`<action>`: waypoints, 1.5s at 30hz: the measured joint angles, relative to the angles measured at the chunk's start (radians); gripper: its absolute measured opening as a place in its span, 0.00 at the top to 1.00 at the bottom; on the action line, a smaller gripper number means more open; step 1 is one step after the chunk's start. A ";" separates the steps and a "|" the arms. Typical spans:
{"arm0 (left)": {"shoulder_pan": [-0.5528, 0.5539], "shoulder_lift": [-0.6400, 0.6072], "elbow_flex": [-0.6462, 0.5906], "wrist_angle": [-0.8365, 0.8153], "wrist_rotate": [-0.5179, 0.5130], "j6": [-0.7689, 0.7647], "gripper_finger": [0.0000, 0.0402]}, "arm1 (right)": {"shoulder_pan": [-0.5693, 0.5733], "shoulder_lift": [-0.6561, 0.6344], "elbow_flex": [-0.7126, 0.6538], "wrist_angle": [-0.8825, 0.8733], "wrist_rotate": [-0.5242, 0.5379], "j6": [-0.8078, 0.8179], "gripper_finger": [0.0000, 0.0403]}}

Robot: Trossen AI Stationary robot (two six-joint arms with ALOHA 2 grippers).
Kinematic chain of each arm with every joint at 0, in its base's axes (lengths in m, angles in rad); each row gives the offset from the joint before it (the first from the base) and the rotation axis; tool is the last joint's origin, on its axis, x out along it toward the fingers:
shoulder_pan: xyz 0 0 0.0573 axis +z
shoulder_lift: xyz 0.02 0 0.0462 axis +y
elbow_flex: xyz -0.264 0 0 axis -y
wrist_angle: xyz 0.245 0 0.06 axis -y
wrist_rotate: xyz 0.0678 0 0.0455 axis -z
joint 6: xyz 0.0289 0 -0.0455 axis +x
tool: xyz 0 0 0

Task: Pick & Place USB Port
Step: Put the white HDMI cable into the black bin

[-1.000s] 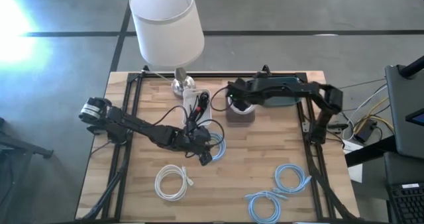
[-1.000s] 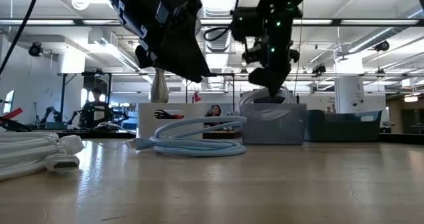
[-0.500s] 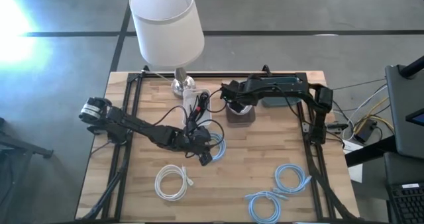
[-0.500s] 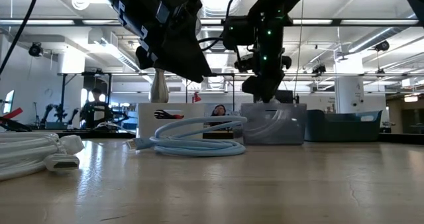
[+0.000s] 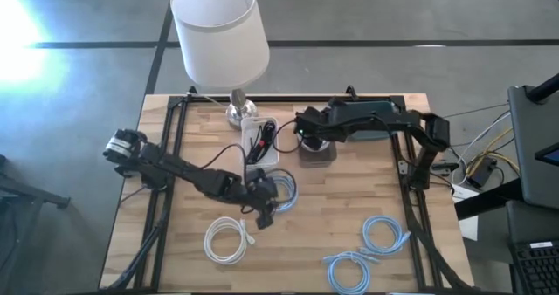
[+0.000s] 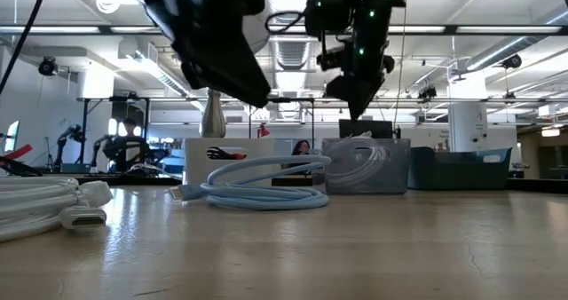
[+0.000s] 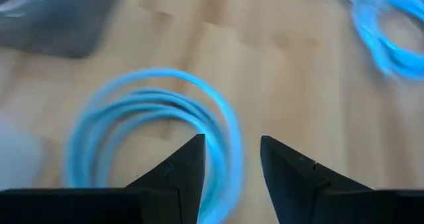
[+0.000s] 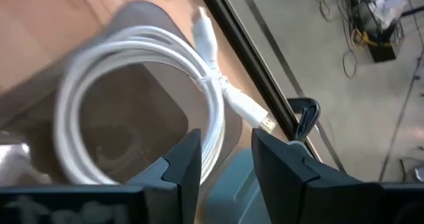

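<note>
A white USB cable [image 8: 213, 111] lies coiled inside the grey container [image 5: 330, 160], its plug end [image 8: 265, 123] sticking out over the rim. My right gripper [image 5: 306, 135] hangs open above that container [image 6: 390, 171], clear of the cable. My left gripper [image 5: 265, 215] is open and hovers over a light blue cable coil [image 5: 282, 190] lying flat on the table. In the left wrist view its fingertips [image 7: 232, 161] stand either side of one strand of the coil [image 7: 152, 131]. The low view shows this gripper [image 6: 253, 91] well above the coil [image 6: 257, 183].
A white cable coil [image 5: 227, 241] lies near the front edge, and two more blue coils [image 5: 384, 234] [image 5: 354, 267] lie front right. A lamp [image 5: 218, 33] and a white bin of black cables [image 5: 260, 140] stand at the far side. Black frame rails run along both table sides.
My right gripper has opened above the grey container, and the white cable now lies coiled inside. My left gripper has shifted a little toward the near edge, beside the light blue coil.
</note>
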 joint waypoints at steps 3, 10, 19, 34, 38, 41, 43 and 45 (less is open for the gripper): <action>-0.038 0.000 0.008 -0.032 0.055 0.032 0.63 | 0.034 -0.025 -0.004 0.001 0.000 0.000 0.69; -0.147 -0.001 0.032 -0.315 0.077 0.003 0.63 | 0.115 -0.059 -0.030 0.004 0.000 0.000 0.69; -0.232 -0.001 0.035 -0.599 0.074 -0.068 0.63 | 0.181 -0.059 -0.053 0.008 -0.003 0.030 0.68; -0.237 -0.001 -0.132 -0.520 0.174 -0.119 0.63 | 0.290 -0.060 -0.054 0.009 -0.011 0.072 0.67; -0.237 -0.001 -0.165 -0.410 0.209 -0.119 0.63 | 0.307 -0.060 -0.054 0.027 -0.011 0.072 0.67; -0.232 -0.004 -0.191 -0.356 0.209 -0.119 0.63 | 0.314 -0.060 -0.060 0.070 -0.011 0.072 0.67; -0.232 -0.005 -0.198 -0.348 0.203 -0.126 0.63 | 0.318 -0.060 -0.062 0.101 -0.012 0.072 0.67; -0.232 -0.006 -0.208 -0.339 0.186 -0.151 0.63 | 0.319 -0.060 -0.065 0.127 -0.014 0.072 0.68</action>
